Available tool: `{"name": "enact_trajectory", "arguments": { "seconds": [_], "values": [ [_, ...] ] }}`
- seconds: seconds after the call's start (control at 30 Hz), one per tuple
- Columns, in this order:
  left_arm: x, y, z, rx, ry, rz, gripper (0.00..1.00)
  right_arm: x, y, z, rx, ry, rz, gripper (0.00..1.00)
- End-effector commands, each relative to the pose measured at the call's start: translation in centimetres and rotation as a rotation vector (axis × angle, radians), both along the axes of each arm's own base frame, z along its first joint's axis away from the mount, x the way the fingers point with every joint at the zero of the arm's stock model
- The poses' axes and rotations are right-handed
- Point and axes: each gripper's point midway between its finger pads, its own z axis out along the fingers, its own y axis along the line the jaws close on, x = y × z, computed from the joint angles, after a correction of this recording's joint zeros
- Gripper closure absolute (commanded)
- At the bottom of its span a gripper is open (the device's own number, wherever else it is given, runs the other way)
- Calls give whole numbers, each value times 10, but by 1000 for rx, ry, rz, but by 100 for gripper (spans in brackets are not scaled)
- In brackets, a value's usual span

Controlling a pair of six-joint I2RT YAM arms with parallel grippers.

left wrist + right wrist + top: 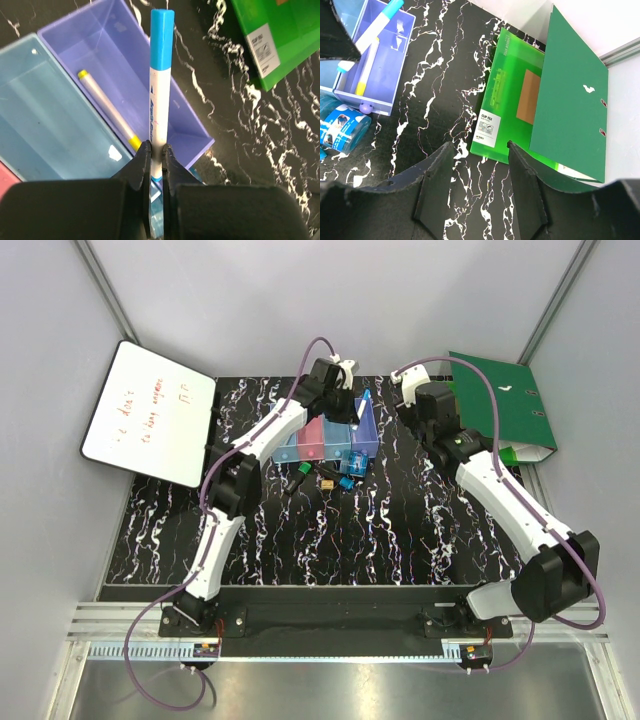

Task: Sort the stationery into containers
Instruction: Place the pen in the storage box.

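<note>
Left fingers clamp blue-capped marker over purple bin; right fingers apart

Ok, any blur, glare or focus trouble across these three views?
Top external: evenly lit and sharp, but the small loose pieces are too tiny to resolve. Left wrist: marker crisp, left gripper holding it dark and soft, small glare spot in the blue bin. Right wrist: binder sharp, open right gripper near-black, little detail.
</note>
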Motion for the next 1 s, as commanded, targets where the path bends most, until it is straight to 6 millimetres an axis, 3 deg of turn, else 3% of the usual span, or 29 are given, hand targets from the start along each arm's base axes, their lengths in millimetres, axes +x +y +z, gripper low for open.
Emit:
{"name": "enact_trajectory", "arguments": {
  "seconds": [0.0, 0.3, 0.7, 0.97],
  "values": [
    [20, -14, 30, -87, -97, 44, 100, -3, -1, 20, 51, -58, -1, 44],
    [22, -23, 10, -93, -70, 57, 100, -6, -4, 24, 59, -66, -3, 44],
    [14, -17, -21, -57, -10, 74, 96, -8, -3, 25, 72, -67, 3, 45],
    [13, -18, -26, -59, 4, 76, 82, -8, -5, 30, 75, -78, -1, 45]
  ]
}}
